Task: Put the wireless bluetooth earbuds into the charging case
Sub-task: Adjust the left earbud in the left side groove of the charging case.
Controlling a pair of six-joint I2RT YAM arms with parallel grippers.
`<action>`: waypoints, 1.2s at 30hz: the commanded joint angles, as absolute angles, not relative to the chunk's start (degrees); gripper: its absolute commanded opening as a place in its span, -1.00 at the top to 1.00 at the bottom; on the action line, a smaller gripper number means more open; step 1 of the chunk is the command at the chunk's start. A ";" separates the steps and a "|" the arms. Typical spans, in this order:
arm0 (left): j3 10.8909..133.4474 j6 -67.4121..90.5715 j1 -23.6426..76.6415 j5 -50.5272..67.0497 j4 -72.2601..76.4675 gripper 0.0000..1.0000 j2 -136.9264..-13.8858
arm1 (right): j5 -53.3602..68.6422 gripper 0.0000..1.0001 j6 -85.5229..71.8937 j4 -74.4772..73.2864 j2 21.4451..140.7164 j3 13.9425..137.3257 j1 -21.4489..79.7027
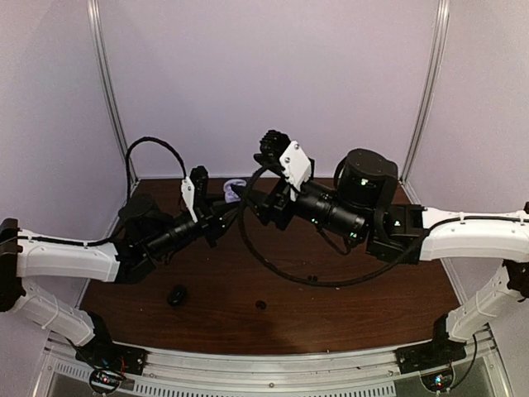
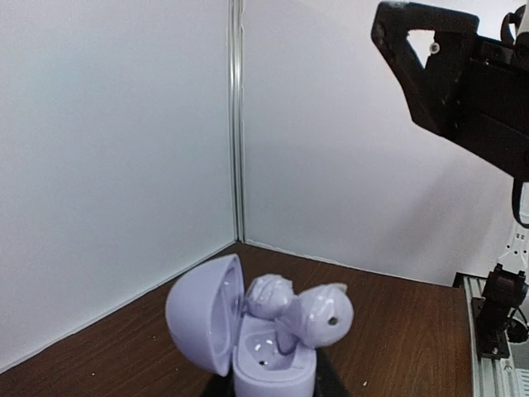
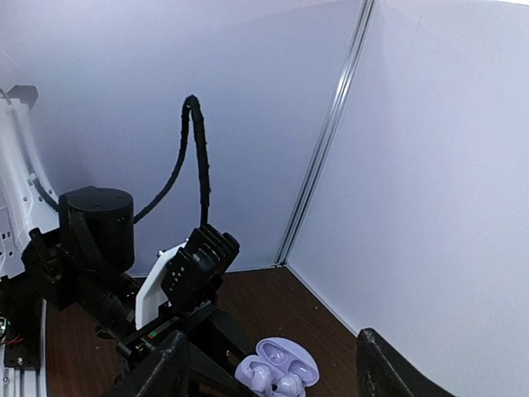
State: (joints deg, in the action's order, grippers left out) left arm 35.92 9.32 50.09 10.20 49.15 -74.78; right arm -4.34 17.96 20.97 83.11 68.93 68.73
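My left gripper [image 1: 225, 205] is shut on a lilac charging case [image 2: 269, 360], lid [image 2: 202, 314] open, held above the table's far middle. Two lilac earbuds [image 2: 324, 314] [image 2: 271, 294] rest in the case, sticking up out of their wells. The case also shows in the top view [image 1: 234, 188] and the right wrist view [image 3: 281, 374]. My right gripper [image 3: 277, 376] is open, its jaws wide apart either side of the case, just above it; one finger [image 2: 438, 66] shows in the left wrist view. No white buds show. A few small black rounded things [image 1: 177, 295] [image 1: 260, 304] lie on the table in front.
White enclosure walls [image 1: 264, 83] stand close behind and at both sides of the brown table [image 1: 364, 306]. The right arm's black cable [image 1: 273, 269] loops down over the table's middle. A metal rail [image 1: 273, 364] runs along the near edge.
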 commanded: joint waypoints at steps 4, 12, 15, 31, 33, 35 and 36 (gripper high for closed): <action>38.96 6.88 49.70 21.75 45.70 1.00 -72.45 | 12.15 -0.51 13.92 6.75 77.03 70.27 63.27; 42.58 5.62 49.57 34.14 40.30 1.00 -74.90 | 20.96 -0.63 13.69 -8.88 75.49 72.84 59.94; 43.59 6.26 49.57 36.91 40.57 1.00 -76.55 | 21.01 -0.65 14.13 -12.49 76.09 73.89 59.94; 44.80 5.44 49.92 37.90 41.10 1.00 -78.82 | 15.06 -0.63 11.60 -11.05 78.12 73.39 59.94; 44.81 5.28 50.05 37.57 40.97 1.00 -78.81 | 13.98 -0.63 10.89 -10.29 78.37 73.39 59.94; 44.78 5.14 50.10 37.08 41.03 1.00 -78.84 | 13.14 -0.62 10.38 -9.73 78.62 73.51 59.93; 44.82 5.06 50.14 36.95 40.96 1.00 -78.76 | 12.94 -0.61 10.14 -9.42 78.72 73.56 59.94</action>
State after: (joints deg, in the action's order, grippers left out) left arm 42.87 6.20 49.89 37.32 39.27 -78.46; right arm 15.94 12.08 -11.73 78.41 72.10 59.86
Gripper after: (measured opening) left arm 0.201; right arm 0.812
